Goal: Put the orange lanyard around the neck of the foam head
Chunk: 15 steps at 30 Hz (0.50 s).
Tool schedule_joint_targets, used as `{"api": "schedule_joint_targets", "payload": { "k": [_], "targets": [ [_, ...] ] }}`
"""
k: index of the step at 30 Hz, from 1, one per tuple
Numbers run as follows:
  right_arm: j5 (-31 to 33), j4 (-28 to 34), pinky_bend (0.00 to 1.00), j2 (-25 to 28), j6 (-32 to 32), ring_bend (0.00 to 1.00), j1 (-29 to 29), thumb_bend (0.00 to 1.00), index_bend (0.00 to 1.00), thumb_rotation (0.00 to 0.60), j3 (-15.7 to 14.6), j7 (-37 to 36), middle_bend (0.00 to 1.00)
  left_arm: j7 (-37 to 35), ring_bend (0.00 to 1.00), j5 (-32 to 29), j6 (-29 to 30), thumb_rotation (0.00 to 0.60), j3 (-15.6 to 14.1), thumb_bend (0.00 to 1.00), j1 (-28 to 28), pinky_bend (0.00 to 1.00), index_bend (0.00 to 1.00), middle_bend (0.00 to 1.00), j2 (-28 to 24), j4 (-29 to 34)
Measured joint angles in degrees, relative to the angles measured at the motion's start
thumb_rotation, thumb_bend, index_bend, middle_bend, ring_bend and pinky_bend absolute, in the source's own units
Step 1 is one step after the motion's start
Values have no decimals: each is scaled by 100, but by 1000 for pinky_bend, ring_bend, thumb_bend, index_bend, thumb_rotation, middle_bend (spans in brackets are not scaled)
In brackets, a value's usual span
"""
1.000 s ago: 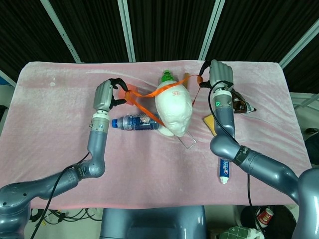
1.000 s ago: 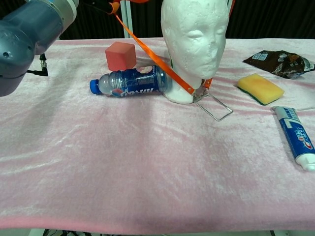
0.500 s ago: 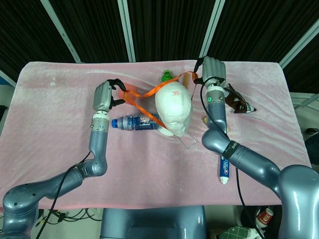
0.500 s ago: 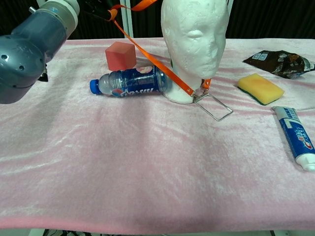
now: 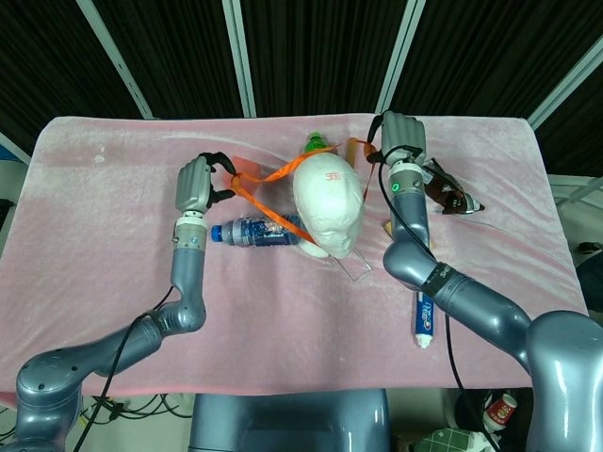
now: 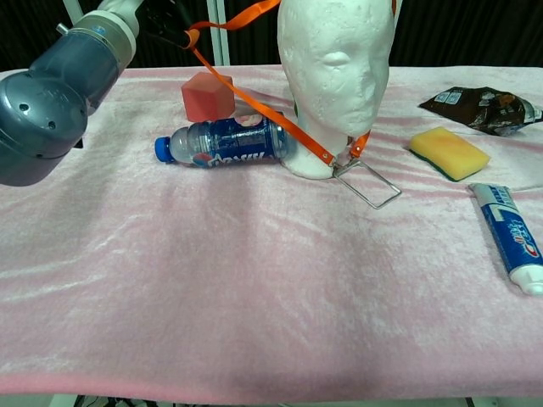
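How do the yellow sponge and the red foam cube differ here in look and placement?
The yellow sponge is a flat slab with a dark green underside; the red foam cube is a blocky, single-coloured cube. The sponge lies on the side of the foam head where the toothpaste tube is; the cube sits on the other side, behind the blue bottle. Both rest on the pink cloth, held by neither hand.

Bright even overhead light, soft shadows, sharp pics, dark bkgd

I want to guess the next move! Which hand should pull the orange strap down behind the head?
Probably the right hand: it holds the orange lanyard just behind the foam head. The left hand holds it out to the side.
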<state>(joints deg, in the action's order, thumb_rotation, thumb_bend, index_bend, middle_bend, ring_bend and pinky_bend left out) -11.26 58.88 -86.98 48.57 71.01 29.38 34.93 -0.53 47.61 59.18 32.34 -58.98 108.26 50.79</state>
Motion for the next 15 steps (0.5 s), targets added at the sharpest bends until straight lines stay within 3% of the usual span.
{"api": "schedule_joint_targets", "payload": {
  "k": [2, 4, 7, 13, 15],
  "targets": [
    [-69, -98, 220, -32, -38, 321, 3, 463, 711, 600, 8, -62, 272, 5, 258, -3, 35, 600, 22, 368, -5, 362, 588, 486, 32, -62],
    [-115, -165, 210, -52, -94, 300, -2, 383, 547, 600, 3, -98, 244, 37, 238, -13, 36, 600, 29, 319, -10, 349, 564, 463, 65, -145],
    [-20, -141, 197, -35, -123, 280, -12, 277, 376, 600, -23, -6, 204, 118, 175, -79, -51, 600, 38, 194, -10, 301, 440, 387, 87, -201],
    [331, -27, 180, 92, -186, 257, -1, 225, 286, 600, -108, 368, 173, 569, 53, -277, -281, 600, 8, 74, 1, 191, 168, 244, 28, -132],
    [437, 38, 173, 155, -197, 249, 4, 212, 277, 600, -121, 453, 166, 728, 30, -362, -398, 600, -8, 59, 20, 165, 135, 219, -42, 13]
  ]
}}
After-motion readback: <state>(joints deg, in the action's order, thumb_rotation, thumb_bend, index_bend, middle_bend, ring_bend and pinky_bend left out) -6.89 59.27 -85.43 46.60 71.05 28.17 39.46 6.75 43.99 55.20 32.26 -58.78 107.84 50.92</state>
